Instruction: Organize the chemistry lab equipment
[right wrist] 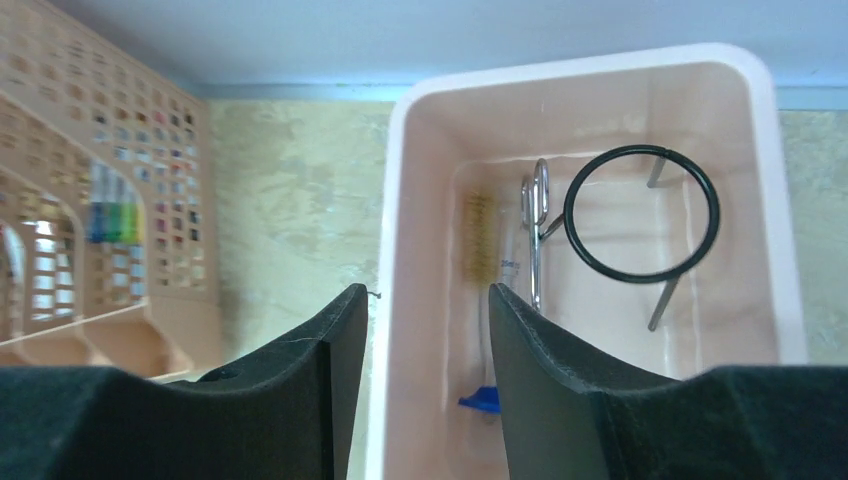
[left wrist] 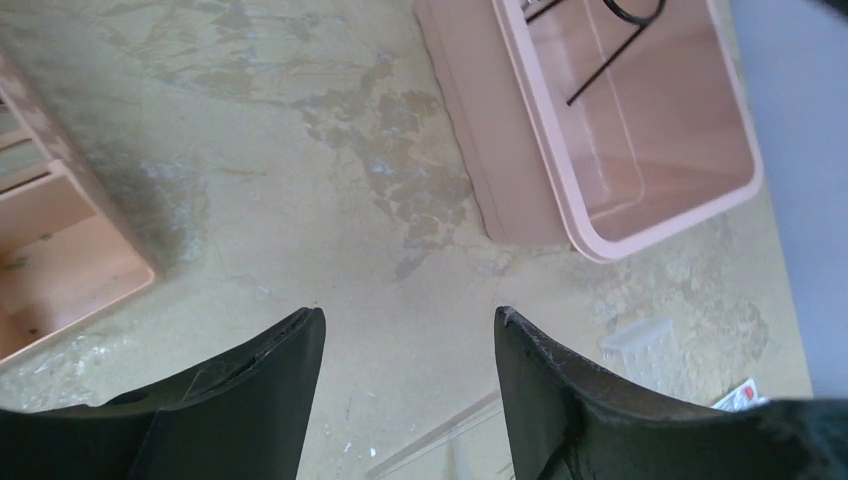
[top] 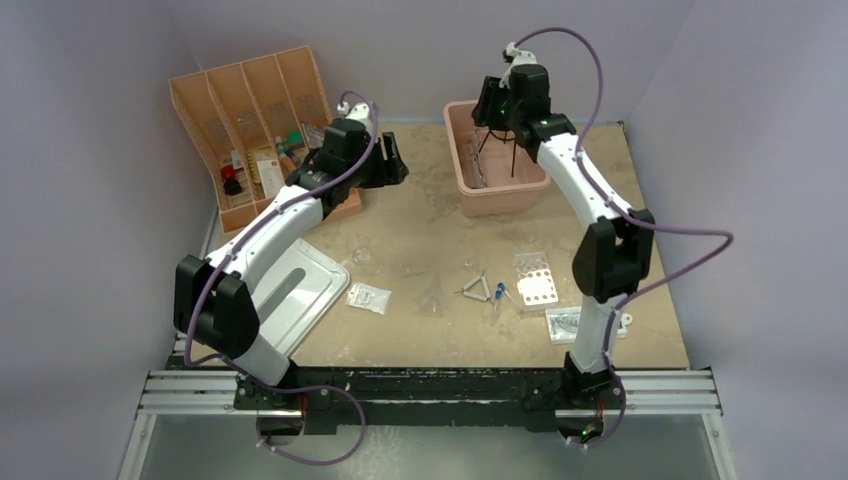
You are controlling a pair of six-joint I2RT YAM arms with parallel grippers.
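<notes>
- Right gripper [right wrist: 428, 300] hangs over the far left part of the pink tub [top: 497, 200]. Jaws parted, nothing between them.
- Left gripper [left wrist: 410, 322] is left of the tub, over bare table, released and empty.
- Step, as I read it: back out of the tub and go for the next loose piece. Lift straight up first so the fingers don't catch the ring or the tub wall.
- In the tub: the black wire ring tripod [right wrist: 640, 279] stands on its legs at the right. The metal forceps [right wrist: 538, 250] lie just left of it and a bristle brush [right wrist: 480, 240] further left. There is a blue bit [right wrist: 482, 400] at the near end, can't tell what.
- Not yet sorted, on the table well to the near side of the tub: clear well rack [top: 535, 283], blue-tipped dropper [top: 498, 297], clear packets [top: 368, 297].
- Orange divided tray [top: 180, 100], far left of the tub, holds small capped items. Too small to name.
</notes>
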